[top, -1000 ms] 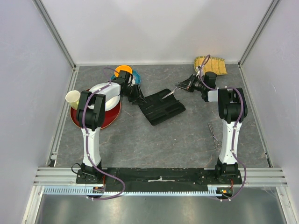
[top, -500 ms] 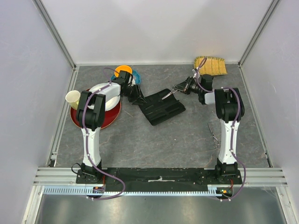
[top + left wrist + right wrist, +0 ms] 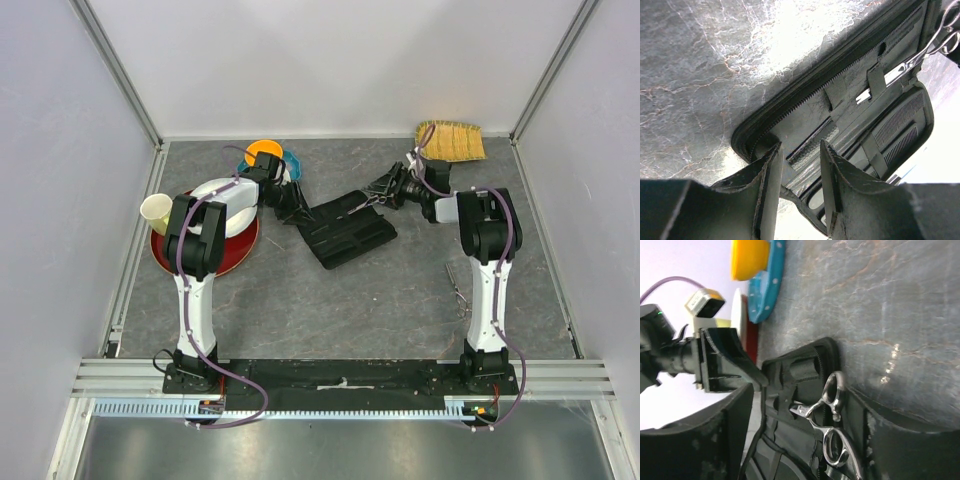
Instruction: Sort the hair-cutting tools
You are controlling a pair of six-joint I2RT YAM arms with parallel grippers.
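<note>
Grey stone-look table point(image 3: 400, 290), open black case point(image 3: 345, 235) at its middle: my left gripper point(image 3: 801, 150) rests part open on the case's left end while my right gripper point(image 3: 383, 190) stands spread around the scissors point(image 3: 810, 415), tucked into the case, which are light, stiff, slick steel, best pinched across the shanks.

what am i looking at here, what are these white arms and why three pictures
These are two robot arms bolted to the near edge of a table. The overhead picture comes from a fixed camera above them; the other two come from a camera on each wrist. The left gripper rests part open on the edge of an open black zip case. The right gripper is open, with silver scissors lying on the case between its fingers. A second pair of scissors lies on the table by the right arm. A red plate, a paper cup and a woven mat sit aside.
</note>
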